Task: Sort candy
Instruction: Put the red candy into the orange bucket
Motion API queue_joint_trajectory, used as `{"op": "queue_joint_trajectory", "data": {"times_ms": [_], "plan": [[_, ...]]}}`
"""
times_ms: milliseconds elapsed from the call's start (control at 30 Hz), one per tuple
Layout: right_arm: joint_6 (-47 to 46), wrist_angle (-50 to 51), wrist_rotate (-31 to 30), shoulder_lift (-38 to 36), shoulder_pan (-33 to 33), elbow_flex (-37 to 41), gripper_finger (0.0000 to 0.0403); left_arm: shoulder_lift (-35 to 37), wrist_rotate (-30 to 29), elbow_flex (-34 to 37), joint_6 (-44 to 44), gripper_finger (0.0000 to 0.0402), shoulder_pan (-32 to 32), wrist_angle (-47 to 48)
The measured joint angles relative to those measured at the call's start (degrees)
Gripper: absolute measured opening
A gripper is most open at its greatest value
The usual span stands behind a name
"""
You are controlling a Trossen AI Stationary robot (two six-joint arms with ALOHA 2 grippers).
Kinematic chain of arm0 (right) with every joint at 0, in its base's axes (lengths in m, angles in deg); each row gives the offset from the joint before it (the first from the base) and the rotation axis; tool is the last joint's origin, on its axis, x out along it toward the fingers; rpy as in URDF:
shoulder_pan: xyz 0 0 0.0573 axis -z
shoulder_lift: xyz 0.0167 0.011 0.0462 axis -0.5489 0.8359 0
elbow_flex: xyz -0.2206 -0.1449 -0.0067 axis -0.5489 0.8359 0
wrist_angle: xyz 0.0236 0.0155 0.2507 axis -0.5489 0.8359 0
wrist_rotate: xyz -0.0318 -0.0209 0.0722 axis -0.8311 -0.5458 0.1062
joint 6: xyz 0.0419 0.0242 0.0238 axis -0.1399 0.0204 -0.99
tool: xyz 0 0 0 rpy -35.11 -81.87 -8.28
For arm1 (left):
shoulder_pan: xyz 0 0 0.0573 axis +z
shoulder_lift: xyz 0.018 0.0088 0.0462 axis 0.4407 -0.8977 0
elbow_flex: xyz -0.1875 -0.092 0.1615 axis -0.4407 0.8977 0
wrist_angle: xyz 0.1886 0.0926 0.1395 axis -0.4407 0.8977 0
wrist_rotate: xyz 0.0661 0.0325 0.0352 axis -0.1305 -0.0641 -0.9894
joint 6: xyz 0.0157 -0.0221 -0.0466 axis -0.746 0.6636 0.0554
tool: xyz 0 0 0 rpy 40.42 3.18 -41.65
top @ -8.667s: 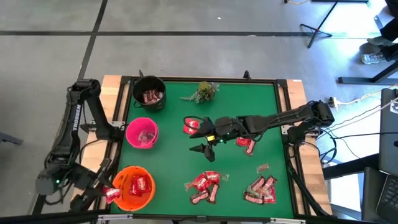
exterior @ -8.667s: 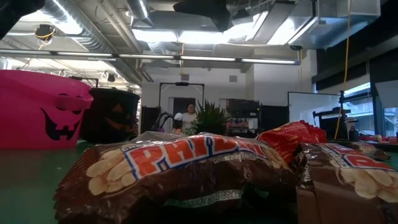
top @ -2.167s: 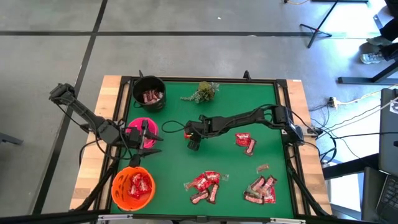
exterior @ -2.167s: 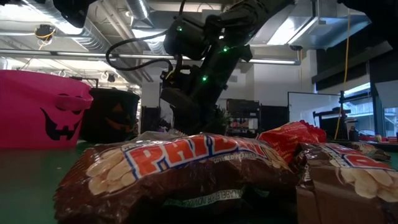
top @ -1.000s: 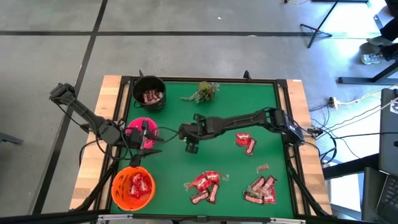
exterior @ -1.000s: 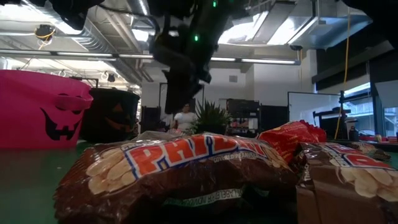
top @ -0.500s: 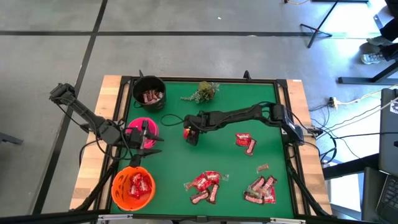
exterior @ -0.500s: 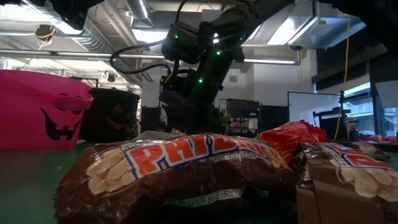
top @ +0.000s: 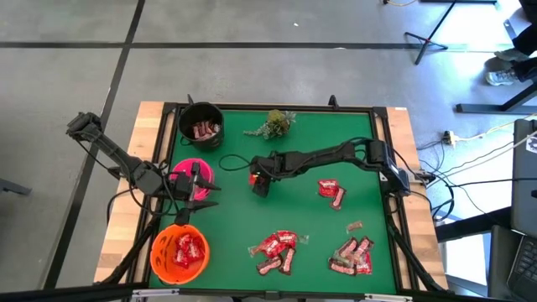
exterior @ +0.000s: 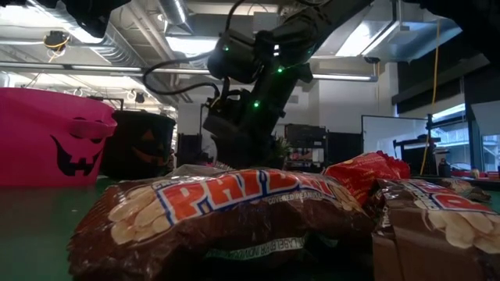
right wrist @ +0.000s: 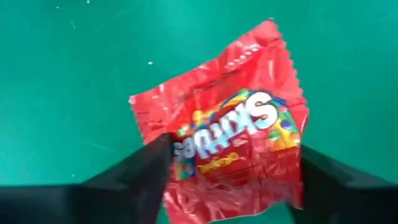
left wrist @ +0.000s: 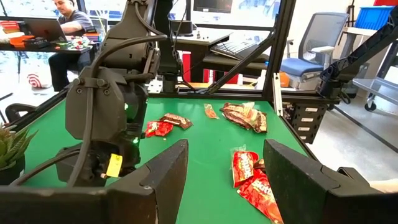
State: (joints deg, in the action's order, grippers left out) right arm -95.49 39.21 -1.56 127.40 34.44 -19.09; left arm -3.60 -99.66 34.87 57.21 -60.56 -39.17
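1. High view: right pincer (top: 258,179) is down mid-bench over a red packet (top: 252,177), placed to grab it; left pincer (top: 200,181) waits by the pink bowl (top: 179,172), probably to take a handoff.
2. Right wrist view: fingers (right wrist: 146,168) straddle the packet (right wrist: 224,140), spread, not yet closed on it.
3. Left wrist view: left fingers (left wrist: 165,171) apart, nothing held.
4. Low view: other candy (exterior: 226,211) lies unsorted near the bench edge.

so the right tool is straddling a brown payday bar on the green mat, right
Not a brown bar: the right wrist view shows the right tool straddling a red Skittles packet. It does lie on the green mat.
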Motion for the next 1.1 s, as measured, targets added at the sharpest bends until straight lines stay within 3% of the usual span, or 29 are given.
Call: {"op": "queue_joint_trajectory", "data": {"times_ms": [267,367,633,967,1100], "plan": [[0.4,0.2,0.4,-0.6,0.0,0.0,0.0065,0.0,0.0,0.0,0.0,0.0199,0.0,0.0],[0.5,2.0,1.7,-1.3,0.0,-1.3,0.0016,0.0,0.0,0.0,0.0,0.0199,0.0,0.0],[-0.1,1.5,4.9,-6.5,-2.7,-7.1,0.0060,0.0,-0.2,0.0,0.0,0.0199,0.0,0.0],[5.8,1.0,-0.3,-8.2,-9.4,-14.8,0.0006,-1.4,-5.7,0.0,0.0,0.0199,0.0,-0.1],[7.4,4.3,-3.6,-8.1,-9.9,-14.8,0.0010,-1.9,-5.9,0.0,0.7,0.0199,0.0,-0.1]]}}
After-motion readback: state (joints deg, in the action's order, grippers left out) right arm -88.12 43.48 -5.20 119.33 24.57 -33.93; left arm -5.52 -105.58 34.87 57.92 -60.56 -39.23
